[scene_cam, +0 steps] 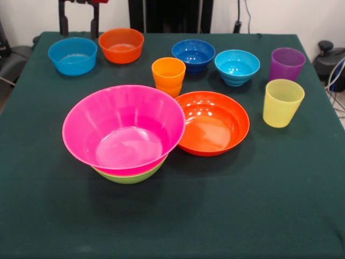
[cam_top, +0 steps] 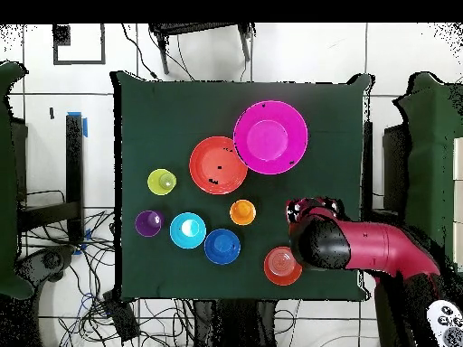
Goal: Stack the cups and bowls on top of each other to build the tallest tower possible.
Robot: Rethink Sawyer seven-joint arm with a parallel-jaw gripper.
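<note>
You have 3 cups on the table: 1 orange cup, 1 translucent yellow cup and 1 translucent purple cup. You have 7 bowls: 3 large ones, namely 1 pink bowl, 1 lime green bowl and 1 shallow orange bowl, plus 4 small ones, namely 1 blue bowl, 1 small orange bowl, 1 dark blue bowl and 1 cyan bowl. That gives you 10 pieces of plastic in all.

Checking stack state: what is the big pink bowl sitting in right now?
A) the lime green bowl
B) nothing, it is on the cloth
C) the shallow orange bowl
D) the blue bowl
A: the pink bowl is nested in the green bowl, whose rim peeks out beneath it; the shallow orange bowl lies beside them.
</note>
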